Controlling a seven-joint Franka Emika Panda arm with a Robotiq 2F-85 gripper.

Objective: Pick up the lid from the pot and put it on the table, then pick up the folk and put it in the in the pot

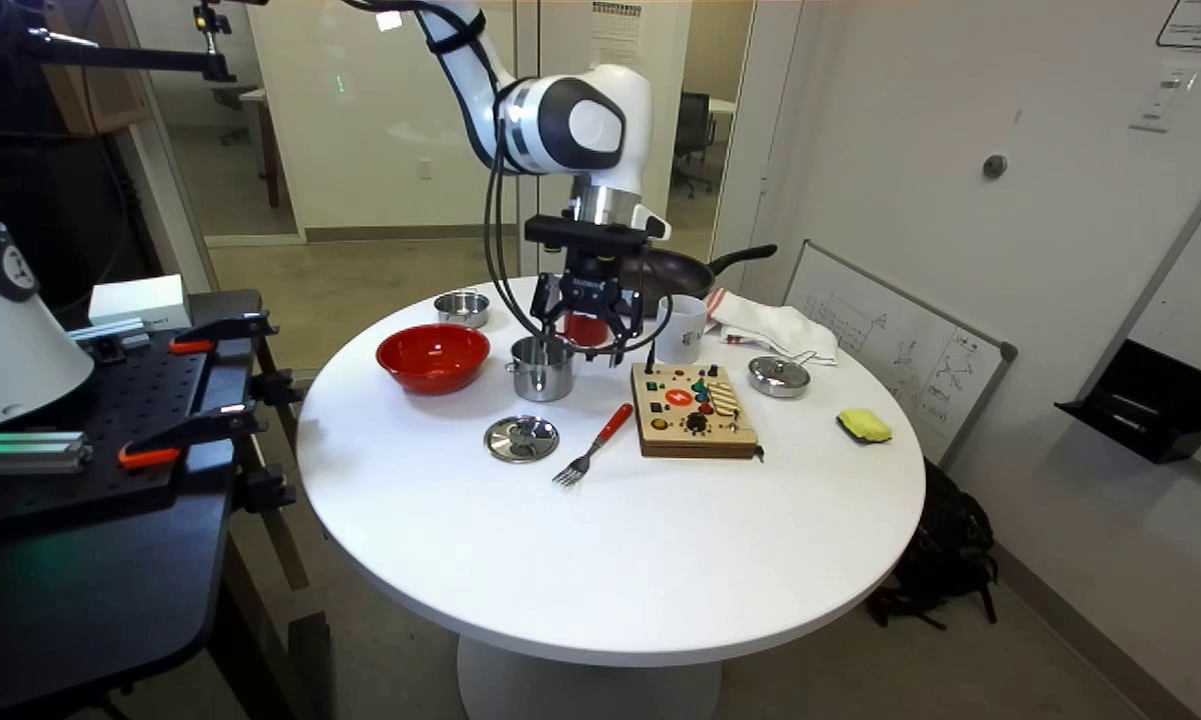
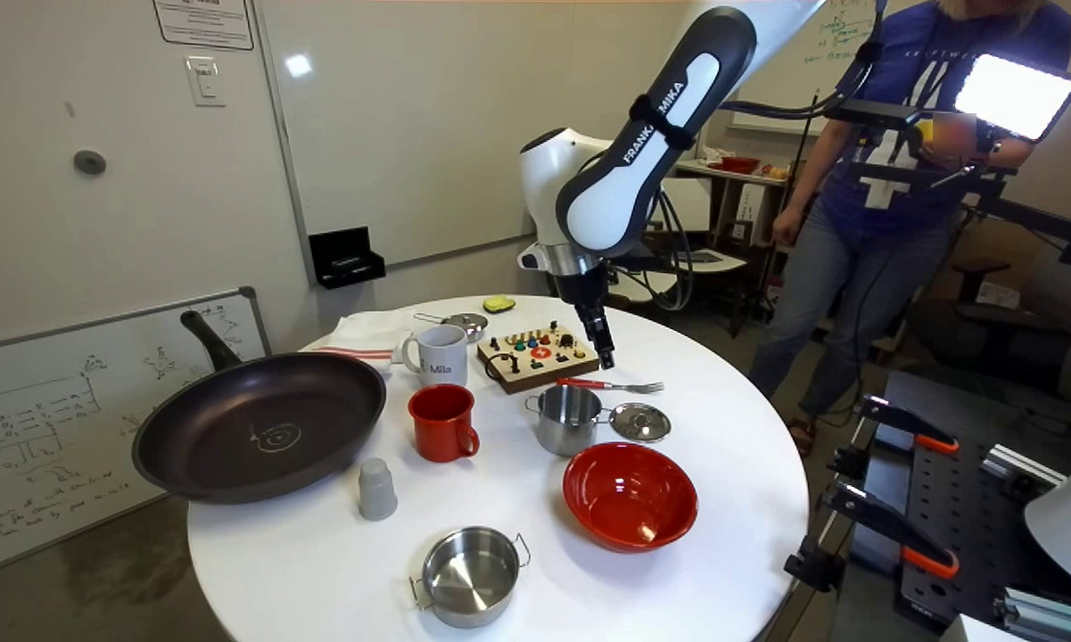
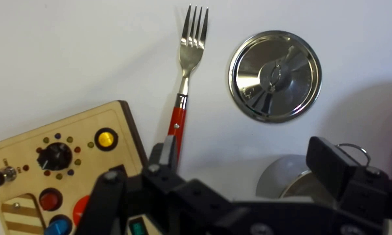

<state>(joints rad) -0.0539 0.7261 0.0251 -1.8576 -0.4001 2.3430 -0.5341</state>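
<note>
In an exterior view: round white counter (image 1: 560,560). Tool (image 3: 244,153) hangs above it, jaws wide apart. Red bowl (image 1: 433,358) sits left; steel pot (image 1: 542,374) upright, right of bowl. Lid (image 1: 521,439) lies flat on counter, near side of pot. Fork (image 1: 600,442) lies right of lid.

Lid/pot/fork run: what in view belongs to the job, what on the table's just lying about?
Job:
lid, lying on the table
pot, uncovered
fork, not yet in the pot
gripper, open

Lying about:
red bowl
red mug
white mug
frying pan
shallow steel bowl
wooden button board
yellow sponge
striped cloth
small grey object
shiny round item by the cloth
</note>
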